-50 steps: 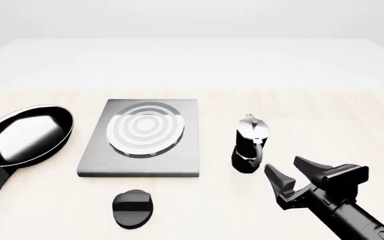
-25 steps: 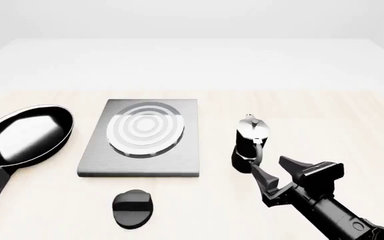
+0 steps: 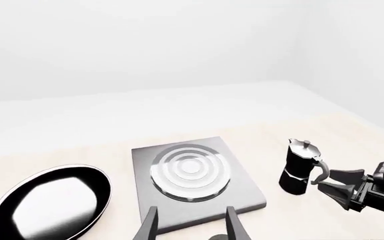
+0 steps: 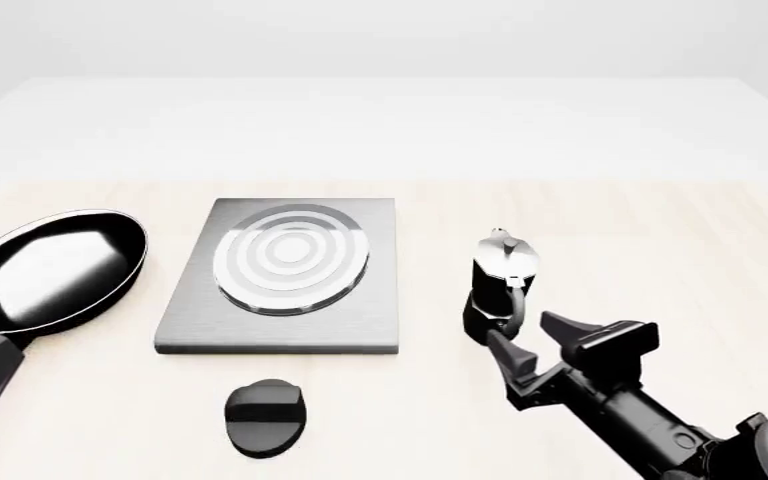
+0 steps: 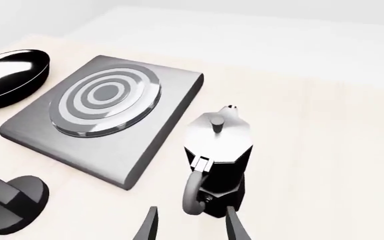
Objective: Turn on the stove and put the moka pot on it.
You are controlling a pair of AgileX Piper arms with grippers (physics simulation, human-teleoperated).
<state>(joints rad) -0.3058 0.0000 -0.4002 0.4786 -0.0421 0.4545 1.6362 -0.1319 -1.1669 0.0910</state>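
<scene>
The moka pot (image 4: 503,287) stands upright on the table (image 4: 704,250), just to the right of the stove (image 4: 284,278) and apart from it, its black handle (image 5: 195,187) turned toward the near edge of the table. The stove lies flat with its round burner (image 4: 289,258) of silver rings bare, and its separate black knob (image 4: 267,416) sits on the table in front of the slab's near edge. The right gripper (image 4: 531,345) is low over the table just in front of the pot, its fingers (image 5: 150,227) spread wide and holding nothing; in the right wrist view the handle lies between and just beyond the two fingertips, with no contact that can be seen. The left gripper (image 3: 190,225) shows in its own wrist view and at the lower left corner of the front view, fingers (image 3: 149,227) parted and empty, hovering on the near side of the stove with the knob barely peeking in below. A glossy black frying pan (image 4: 48,270) rests to the left of the stove, its handle running toward the near left corner.
</scene>
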